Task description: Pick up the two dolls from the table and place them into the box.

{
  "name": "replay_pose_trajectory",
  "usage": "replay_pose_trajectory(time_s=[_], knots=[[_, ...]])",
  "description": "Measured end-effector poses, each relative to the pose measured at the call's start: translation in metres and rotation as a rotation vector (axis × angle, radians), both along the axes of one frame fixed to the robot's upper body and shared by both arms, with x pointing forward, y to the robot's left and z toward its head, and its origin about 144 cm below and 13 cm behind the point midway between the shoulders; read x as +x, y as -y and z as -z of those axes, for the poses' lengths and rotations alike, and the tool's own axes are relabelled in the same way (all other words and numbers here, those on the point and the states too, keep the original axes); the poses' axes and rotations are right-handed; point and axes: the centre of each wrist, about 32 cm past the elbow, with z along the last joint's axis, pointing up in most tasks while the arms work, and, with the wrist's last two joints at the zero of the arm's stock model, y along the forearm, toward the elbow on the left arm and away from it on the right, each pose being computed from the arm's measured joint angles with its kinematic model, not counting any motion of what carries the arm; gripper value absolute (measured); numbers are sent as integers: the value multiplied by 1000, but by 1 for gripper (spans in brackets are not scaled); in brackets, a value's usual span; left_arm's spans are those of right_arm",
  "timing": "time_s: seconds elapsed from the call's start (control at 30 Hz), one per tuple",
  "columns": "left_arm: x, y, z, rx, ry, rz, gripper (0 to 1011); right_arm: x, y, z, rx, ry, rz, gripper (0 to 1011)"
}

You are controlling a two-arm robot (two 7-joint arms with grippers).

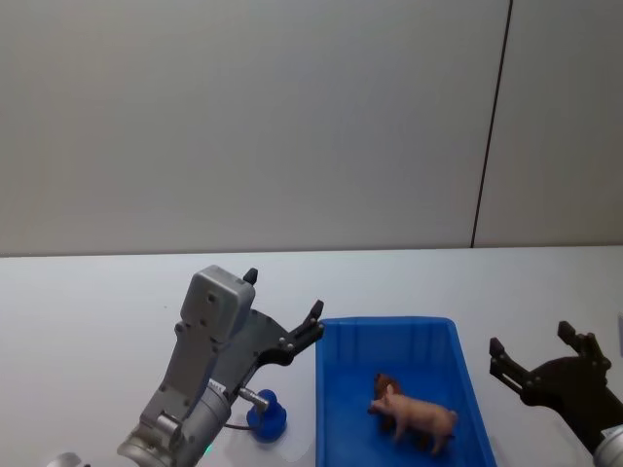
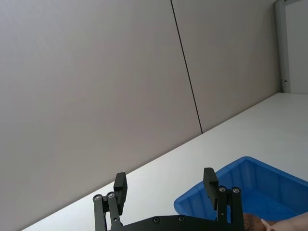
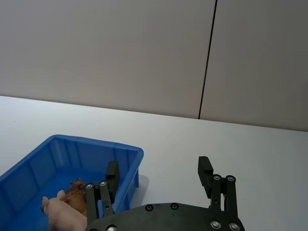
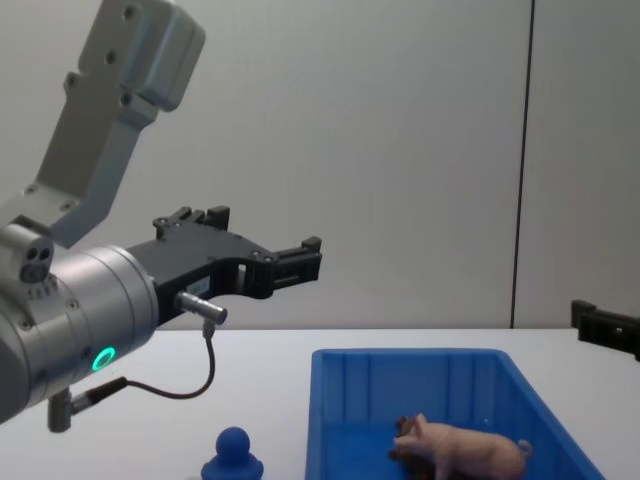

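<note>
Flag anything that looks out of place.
The blue figurine stands on the table left of the box, outside it, while the pig and brown animal sit inside. The left claw and right claw hover open, empty.

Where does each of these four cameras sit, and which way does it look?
Head: high, looking down at the table; left gripper and right gripper show.
Chest: lower, looking across; the left arm looms large.
Left wrist: behind its open fingers, facing wall and box.
Right wrist: likewise, facing the box.
Head and chest share the pig in the box.
</note>
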Motion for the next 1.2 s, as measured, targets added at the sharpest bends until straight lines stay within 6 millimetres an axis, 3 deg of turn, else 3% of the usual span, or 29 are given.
replay_pose_trajectory(time_s=[1.2], knots=[[5, -24, 13, -14, -273, -26, 1001, -4, 3, 1, -4, 7, 29, 1001]])
